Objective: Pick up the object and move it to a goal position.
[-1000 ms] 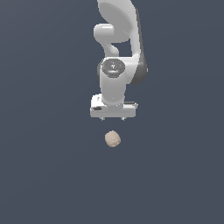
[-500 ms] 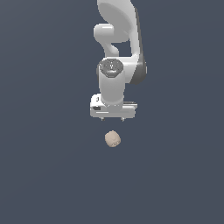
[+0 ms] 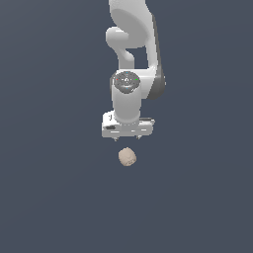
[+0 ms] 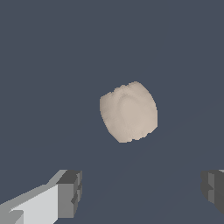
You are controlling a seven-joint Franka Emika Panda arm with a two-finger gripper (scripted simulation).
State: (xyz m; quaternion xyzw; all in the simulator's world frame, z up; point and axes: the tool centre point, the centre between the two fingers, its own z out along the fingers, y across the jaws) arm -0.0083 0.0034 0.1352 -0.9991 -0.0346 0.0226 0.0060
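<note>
The small beige-tan roundish lump (image 3: 127,157) sat just below the centre of the exterior view, on the flat dark slate-blue ground (image 3: 54,188). In the wrist view the lump (image 4: 128,112) filled the middle of the frame. Its outline was a rounded, slightly squarish blob with faintly scalloped edges. The surface was matte pale tan, with a shallow darker oval crease near its middle and soft shading toward one side. In the exterior view faint darker marks showed near its lower edge.

The white robot arm (image 3: 132,54) came down from the top centre of the exterior view. The white gripper with dark grey finger pads (image 3: 127,139) hung just above the lump, apart from it, and was much wider than the lump.

In the wrist view one dark grey pad (image 4: 70,192) showed at the lower left of the frame and the other at the lower right edge. The jaws stood spread wide, grasping nothing.
</note>
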